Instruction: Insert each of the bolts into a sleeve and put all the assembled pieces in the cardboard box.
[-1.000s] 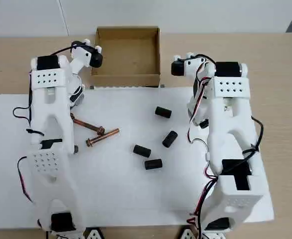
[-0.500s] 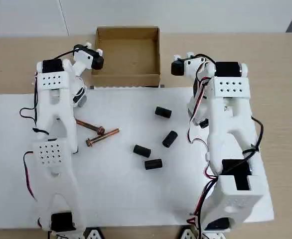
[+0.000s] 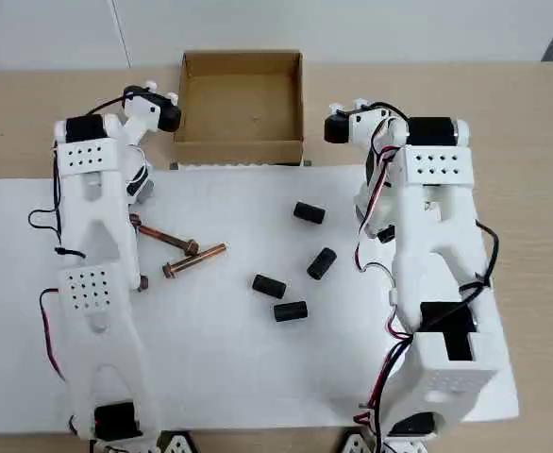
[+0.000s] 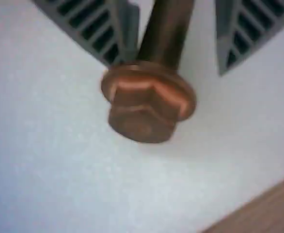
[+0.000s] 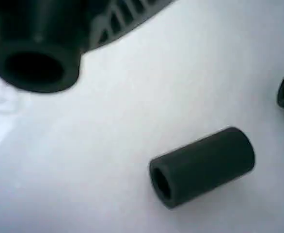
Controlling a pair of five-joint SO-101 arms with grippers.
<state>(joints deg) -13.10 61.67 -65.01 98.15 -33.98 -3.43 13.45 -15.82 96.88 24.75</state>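
Note:
A copper bolt (image 4: 147, 104) sits between the grey fingers (image 4: 98, 34) of my left gripper (image 4: 173, 63), which is open around its shaft just above the white sheet. In the high view this gripper (image 3: 137, 187) is at the sheet's far left edge, near the cardboard box (image 3: 243, 142). Two more bolts (image 3: 163, 235) (image 3: 193, 260) lie crossed beside the left arm. My right gripper (image 5: 45, 34) is shut on a black sleeve (image 5: 35, 58), also seen in the high view (image 3: 386, 234). Several loose sleeves lie mid-sheet (image 3: 309, 212) (image 3: 322, 263) (image 3: 269, 286). One sleeve (image 5: 202, 165) lies close under the right gripper.
The white sheet (image 3: 258, 377) covers the wooden table (image 3: 531, 142). The open box stands just past the sheet's far edge, between the two arms. A small copper end (image 3: 142, 281) pokes out from under the left arm. Wires hang off both arms.
The left arm's wrist end has swung slightly leftward, away from the box's corner. The right arm, loose bolts and sleeves have not moved.

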